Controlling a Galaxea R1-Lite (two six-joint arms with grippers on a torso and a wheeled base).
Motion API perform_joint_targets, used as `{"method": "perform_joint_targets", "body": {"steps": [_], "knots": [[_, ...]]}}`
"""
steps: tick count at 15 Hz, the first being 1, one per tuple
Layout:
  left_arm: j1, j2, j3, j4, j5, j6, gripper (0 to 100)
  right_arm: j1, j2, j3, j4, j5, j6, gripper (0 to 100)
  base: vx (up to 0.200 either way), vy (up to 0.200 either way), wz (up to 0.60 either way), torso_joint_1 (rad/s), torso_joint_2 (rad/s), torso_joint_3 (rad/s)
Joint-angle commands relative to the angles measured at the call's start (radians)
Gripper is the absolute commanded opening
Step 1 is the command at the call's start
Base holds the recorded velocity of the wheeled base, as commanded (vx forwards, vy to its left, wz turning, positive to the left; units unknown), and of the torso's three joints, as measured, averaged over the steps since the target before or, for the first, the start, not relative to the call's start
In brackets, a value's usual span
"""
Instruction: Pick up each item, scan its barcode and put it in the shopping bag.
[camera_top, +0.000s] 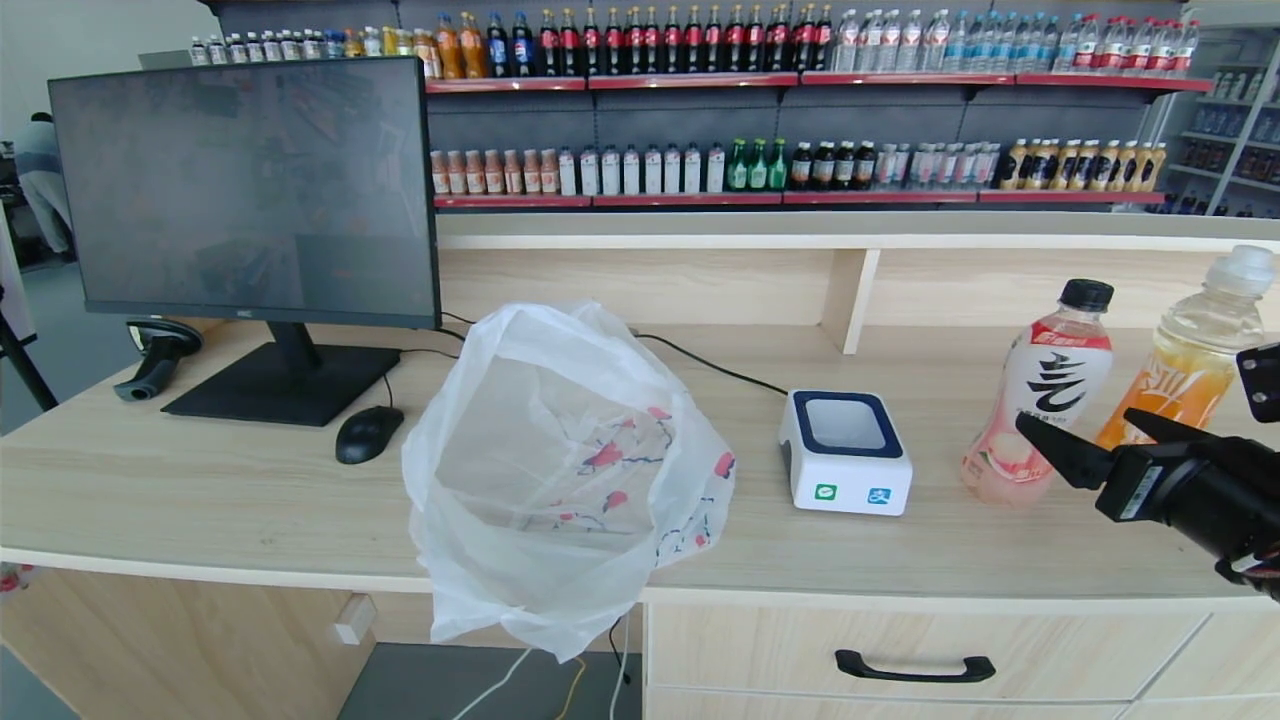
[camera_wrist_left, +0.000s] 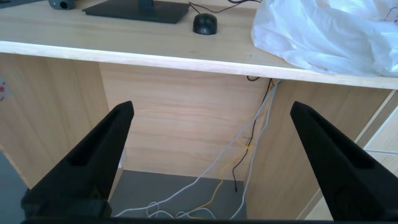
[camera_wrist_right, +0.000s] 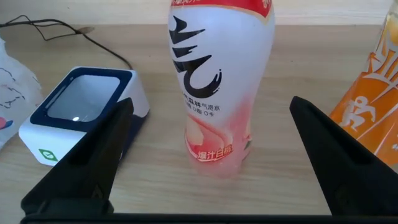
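At the far left of the tabletop (camera_top: 200, 500) a black handheld scanner (camera_top: 150, 362) lies beside the monitor (camera_top: 250, 190). A black mouse (camera_top: 368, 433) sits just off the right corner of the monitor's stand. The left gripper (camera_wrist_left: 211, 109) hangs below the tabletop's front edge with its 2 fingers spread wide apart and nothing between them. It faces the wooden front panel and some loose cables (camera_wrist_left: 242, 162). Right of the mouse, the white plastic shopping bag (camera_top: 560, 470) stands open, its lower part resting on the tabletop behind the front edge. Near its right side sits the white-and-blue barcode scanner (camera_top: 845, 450), window facing up. Further right, the pink drink bottle (camera_top: 1040, 400) with a black cap stands upright. The orange drink bottle (camera_top: 1195, 350) with a white cap stands near it, to its right and a little behind. The right gripper (camera_top: 1075, 416) hovers in front of the pink bottle with its 2 fingers wide apart, gripping nothing and clear of the bottle's sides
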Motion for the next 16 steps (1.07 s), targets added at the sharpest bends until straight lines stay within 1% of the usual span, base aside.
{"method": "perform_joint_targets", "body": {"steps": [1,3,4,8,12,16], "knots": [[0.000,0.000,0.000,0.000,-0.001,0.000,100,-0.002,0.070,-0.003,-0.050,-0.001,0.002,100,0.000,0.000,0.00,0.000,0.00,0.000],[0.000,0.000,0.000,0.000,-0.001,0.000,100,0.004,0.165,0.017,-0.196,-0.004,-0.004,100,0.000,0.000,0.00,0.000,0.00,0.000],[0.000,0.000,0.000,0.000,-0.001,0.000,100,0.006,0.185,0.014,-0.231,-0.006,-0.007,100,0.000,0.000,0.00,0.000,0.00,0.000],[0.000,0.000,0.000,0.000,-0.001,0.000,100,0.009,0.239,0.016,-0.271,-0.006,-0.006,100,0.000,0.000,0.00,0.000,0.00,0.000],[0.000,0.000,0.000,0.000,0.001,0.000,100,0.009,0.345,0.019,-0.414,-0.007,-0.012,100,0.000,0.000,0.00,0.000,0.00,0.000],[0.000,0.000,0.000,0.000,-0.001,0.000,100,0.007,0.377,-0.007,-0.418,-0.007,-0.015,100,0.000,0.000,0.00,0.000,0.00,0.000]]}}
